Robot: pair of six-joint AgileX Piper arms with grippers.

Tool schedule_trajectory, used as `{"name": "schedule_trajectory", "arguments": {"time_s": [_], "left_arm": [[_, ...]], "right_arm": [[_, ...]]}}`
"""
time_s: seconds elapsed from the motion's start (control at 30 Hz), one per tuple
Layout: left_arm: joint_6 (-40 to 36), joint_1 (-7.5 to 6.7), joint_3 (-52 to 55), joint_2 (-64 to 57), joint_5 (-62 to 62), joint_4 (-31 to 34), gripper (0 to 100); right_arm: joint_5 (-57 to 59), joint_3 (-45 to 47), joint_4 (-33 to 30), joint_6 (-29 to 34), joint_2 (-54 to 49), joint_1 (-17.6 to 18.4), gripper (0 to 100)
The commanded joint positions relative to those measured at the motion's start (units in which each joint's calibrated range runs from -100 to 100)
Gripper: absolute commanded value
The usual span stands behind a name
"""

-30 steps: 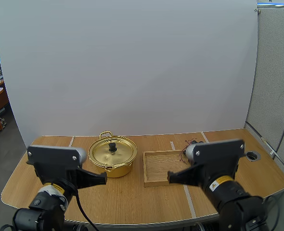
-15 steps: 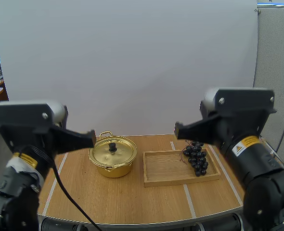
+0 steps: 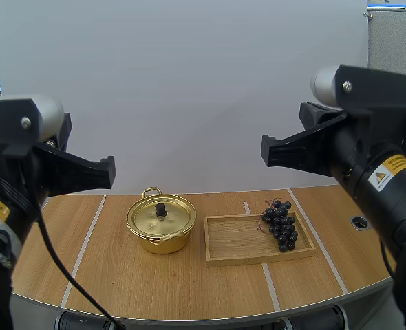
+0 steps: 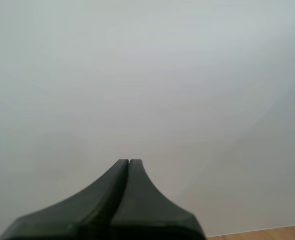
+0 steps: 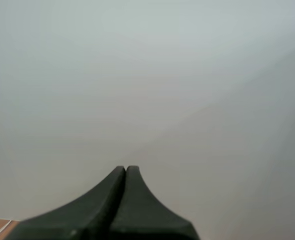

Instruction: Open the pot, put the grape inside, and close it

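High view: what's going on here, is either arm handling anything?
Nothing is handled. The left hand and right hand hang high above the table, both shut on nothing. The pot has its lid on; the grapes lie at the right end of the wooden tray beside it.

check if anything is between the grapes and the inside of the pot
Yes: the lid is on the pot, closing it. The grapes lie at the right end of the tray, so its low rim also lies between them and the pot.
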Motion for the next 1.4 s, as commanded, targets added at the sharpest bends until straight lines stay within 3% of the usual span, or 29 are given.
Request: {"name": "schedule_trajectory", "arguments": {"time_s": [0.0, 0.27, 0.53, 0.93, 1.37], "left_arm": [[0.2, 0.03, -2.6, 0.0, 4.4, 0.8, 0], [4.9, 0.03, -6.5, 0.4, 9.1, 0.8, 0], [4.9, 0.03, -8.7, 12.4, 17.6, 0.8, 0], [7.9, 0.03, -10.5, 32.2, 17.6, 0.8, 0], [10.9, 0.03, -13.4, 53.0, 16.3, 0.6, 0]], "right_arm": [[10.1, -4.1, -0.3, -0.3, 0.0, -0.2, 0], [17.7, -9.0, -0.3, -0.3, 0.0, -0.2, 0], [21.7, -9.2, -0.4, -0.3, 2.6, -0.2, 0], [29.1, -9.2, -4.2, 0.1, 16.7, -0.2, 0], [29.7, -9.2, -6.7, 3.1, 35.3, -0.2, 0]]}}
